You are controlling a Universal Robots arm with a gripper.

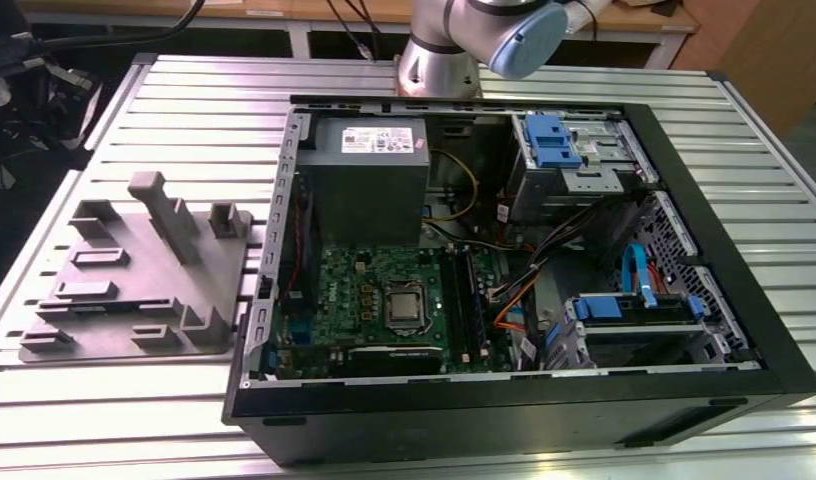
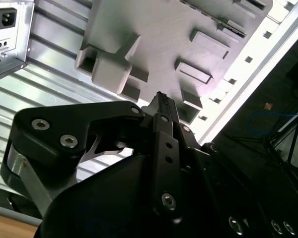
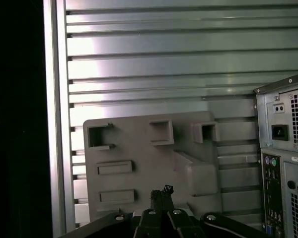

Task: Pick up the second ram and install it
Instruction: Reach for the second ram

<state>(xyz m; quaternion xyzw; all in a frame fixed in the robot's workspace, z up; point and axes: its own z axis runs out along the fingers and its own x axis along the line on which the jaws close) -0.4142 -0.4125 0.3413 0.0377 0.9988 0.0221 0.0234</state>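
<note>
My gripper (image 2: 161, 97) (image 3: 161, 190) is shut, its two black fingertips pressed together with nothing seen between them. It hangs high above the grey moulded fixture tray (image 1: 128, 290) (image 2: 159, 44) (image 3: 149, 163), whose pockets look bare but for one long slot. The second ram stands in that slot. In the exterior view the open computer case (image 1: 675, 200) lies on its side, with the green motherboard (image 1: 368, 290) and the long black memory slots (image 1: 464, 300) beside the processor. Whether a stick sits in those slots I cannot tell.
The arm's silver and blue elbow (image 1: 488, 30) stands behind the case. The grey power-supply box (image 1: 368, 170), blue drive caddies (image 1: 548, 140) and orange and blue cables (image 1: 635, 270) crowd the case. Its rear panel (image 3: 283, 148) flanks the tray. The slatted metal table (image 1: 181, 100) lies all round.
</note>
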